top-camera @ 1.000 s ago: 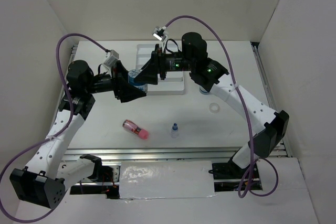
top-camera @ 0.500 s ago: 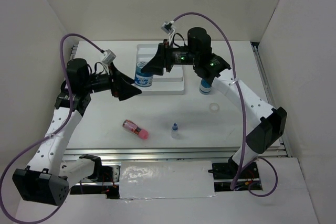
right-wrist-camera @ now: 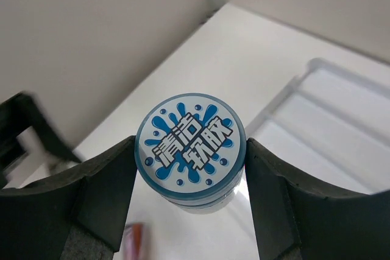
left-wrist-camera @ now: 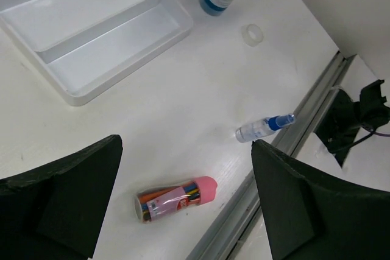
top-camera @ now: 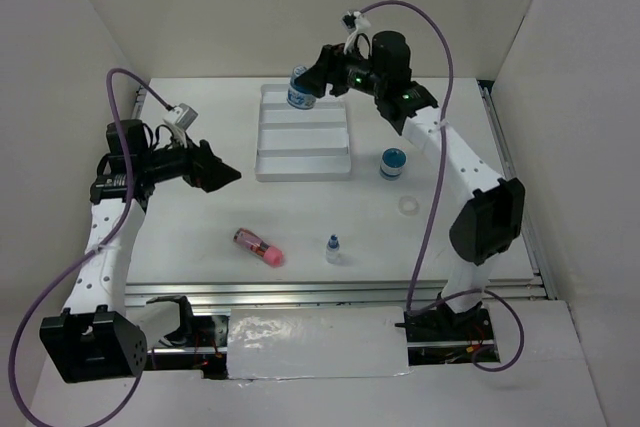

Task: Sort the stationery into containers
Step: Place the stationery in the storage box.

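Right gripper [top-camera: 308, 85] clamps 1 blue pot [top-camera: 298, 88] at the tray's [top-camera: 300, 137] 12 o'clock end. Left gripper [top-camera: 222, 175] gapes, fingers apart. Loose: 1 other pot [top-camera: 392, 163], 1 tube [top-camera: 259, 246], 1 bottle [top-camera: 332, 248], 1 ring [top-camera: 408, 206].

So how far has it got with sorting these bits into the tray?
Barely begun: nothing shows in the white tray yet. In hand: the right pincer grips one blue pot above the tray's far end; the left pincer is open and empty. Left: the second blue pot, white ring, pink tube and small bottle lie on the table outside the tray.
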You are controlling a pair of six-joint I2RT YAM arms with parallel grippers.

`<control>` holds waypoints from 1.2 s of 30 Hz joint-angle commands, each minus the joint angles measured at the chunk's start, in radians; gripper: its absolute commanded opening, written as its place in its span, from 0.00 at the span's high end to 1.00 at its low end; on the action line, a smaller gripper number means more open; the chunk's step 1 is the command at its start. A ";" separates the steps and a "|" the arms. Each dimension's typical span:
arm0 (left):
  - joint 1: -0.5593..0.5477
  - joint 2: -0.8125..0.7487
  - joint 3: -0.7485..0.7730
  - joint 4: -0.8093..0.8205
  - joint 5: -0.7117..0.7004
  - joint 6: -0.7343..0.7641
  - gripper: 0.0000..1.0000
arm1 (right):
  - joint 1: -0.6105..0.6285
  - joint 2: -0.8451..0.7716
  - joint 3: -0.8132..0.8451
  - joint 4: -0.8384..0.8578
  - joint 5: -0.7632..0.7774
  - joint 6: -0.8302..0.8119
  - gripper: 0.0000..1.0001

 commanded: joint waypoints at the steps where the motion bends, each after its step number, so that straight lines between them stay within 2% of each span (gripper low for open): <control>1: 0.015 0.002 -0.023 0.008 -0.033 0.078 0.01 | -0.012 0.127 0.130 0.144 0.208 -0.106 0.87; 4: 0.023 0.009 -0.043 0.042 -0.072 0.066 0.01 | -0.020 0.255 0.257 0.179 0.339 -0.165 0.88; 10: 0.032 0.019 -0.092 0.091 -0.089 0.059 0.01 | -0.041 0.493 0.443 0.256 0.454 -0.193 0.90; 16: 0.033 0.035 -0.141 0.146 -0.107 0.007 0.01 | -0.061 0.651 0.495 0.374 0.560 -0.248 0.91; 20: 0.035 0.074 -0.148 0.169 -0.110 -0.007 0.01 | -0.089 0.715 0.488 0.469 0.540 -0.242 0.91; 26: 0.032 0.124 -0.152 0.209 -0.115 -0.020 0.01 | -0.121 0.841 0.583 0.535 0.511 -0.209 0.91; 30: 0.035 0.155 -0.152 0.216 -0.122 -0.031 0.01 | -0.127 0.860 0.517 0.684 0.508 -0.222 0.91; 36: 0.038 0.197 -0.155 0.223 -0.126 -0.031 0.01 | -0.139 0.921 0.584 0.635 0.459 -0.175 0.91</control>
